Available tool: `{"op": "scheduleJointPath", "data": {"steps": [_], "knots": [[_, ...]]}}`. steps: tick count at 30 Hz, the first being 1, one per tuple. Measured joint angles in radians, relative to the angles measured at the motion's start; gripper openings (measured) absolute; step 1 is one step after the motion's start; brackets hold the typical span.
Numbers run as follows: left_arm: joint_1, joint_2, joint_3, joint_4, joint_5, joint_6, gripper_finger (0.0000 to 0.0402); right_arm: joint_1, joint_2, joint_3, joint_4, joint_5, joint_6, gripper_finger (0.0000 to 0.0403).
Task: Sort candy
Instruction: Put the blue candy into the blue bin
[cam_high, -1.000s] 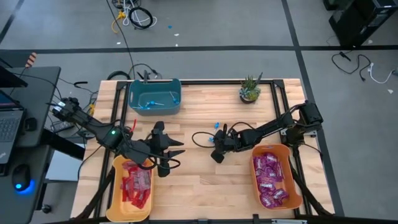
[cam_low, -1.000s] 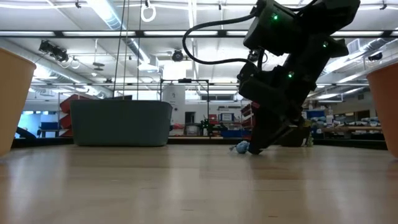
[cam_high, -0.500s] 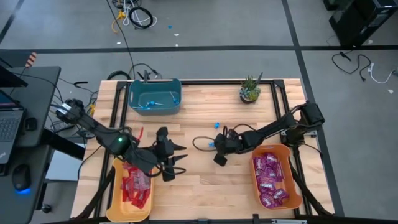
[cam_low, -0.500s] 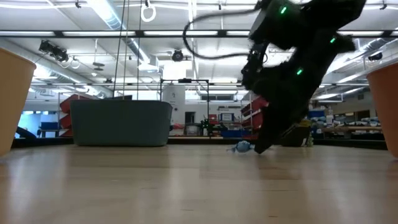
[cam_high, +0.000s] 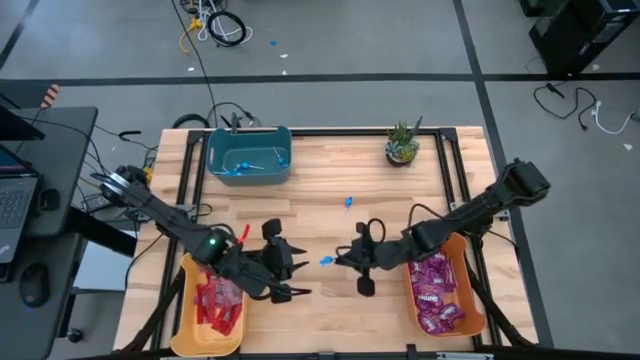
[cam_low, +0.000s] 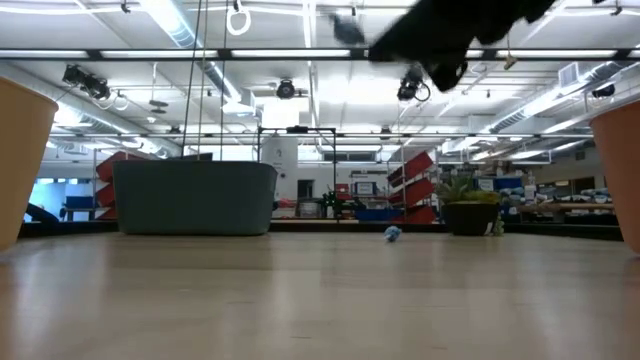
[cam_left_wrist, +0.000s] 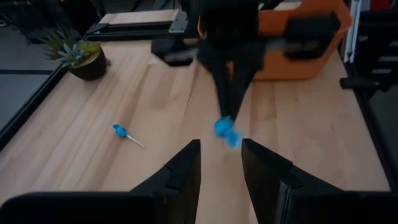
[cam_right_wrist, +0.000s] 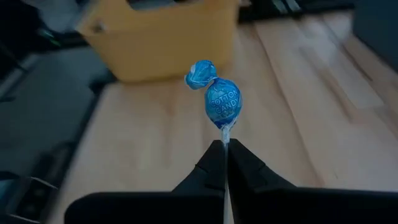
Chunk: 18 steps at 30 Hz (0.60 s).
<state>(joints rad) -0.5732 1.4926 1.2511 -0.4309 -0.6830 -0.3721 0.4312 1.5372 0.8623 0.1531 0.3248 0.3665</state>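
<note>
My right gripper (cam_high: 340, 259) is shut on a blue lollipop (cam_right_wrist: 222, 102) and holds it above the table's middle, near the front. My left gripper (cam_high: 300, 270) stands open just left of it, its fingers (cam_left_wrist: 186, 171) pointing at the lollipop (cam_left_wrist: 224, 129) without touching it. A second blue lollipop (cam_high: 348, 201) lies flat on the wood farther back, also visible in the low view (cam_low: 392, 234). The teal bin (cam_high: 248, 153) holds blue lollipops, the yellow bin (cam_high: 190, 300) red packets, and the orange bin (cam_high: 462, 285) purple packets. My right gripper pinches the lollipop's thin white stick (cam_right_wrist: 225, 134) between its two fingertips. The stick runs along the fingers and the blue wrapped head (cam_right_wrist: 214, 93) sticks out past the tips toward my left gripper. The lollipop is lifted clear of the table.
A small potted plant (cam_high: 402, 143) stands at the far right of the table. Bare wood lies between the three bins. A black frame rail (cam_high: 445, 170) runs along the table's right side.
My right gripper has risen from the table with the blue lollipop, swung toward the near edge and my left gripper, and rolled its wrist. The lollipop is now lifted clear. My left gripper has moved down and toward the near edge, closer to the right one.
</note>
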Motion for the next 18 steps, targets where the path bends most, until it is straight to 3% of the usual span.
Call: {"op": "scheduleJointPath", "data": {"steps": [18], "knots": [[0.0, 0.099, 0.0, 0.113, 0.079, -0.037, 0.0133, 0.026, -0.002, 0.002, 0.144, 0.002, -0.105, 0.0]]}}
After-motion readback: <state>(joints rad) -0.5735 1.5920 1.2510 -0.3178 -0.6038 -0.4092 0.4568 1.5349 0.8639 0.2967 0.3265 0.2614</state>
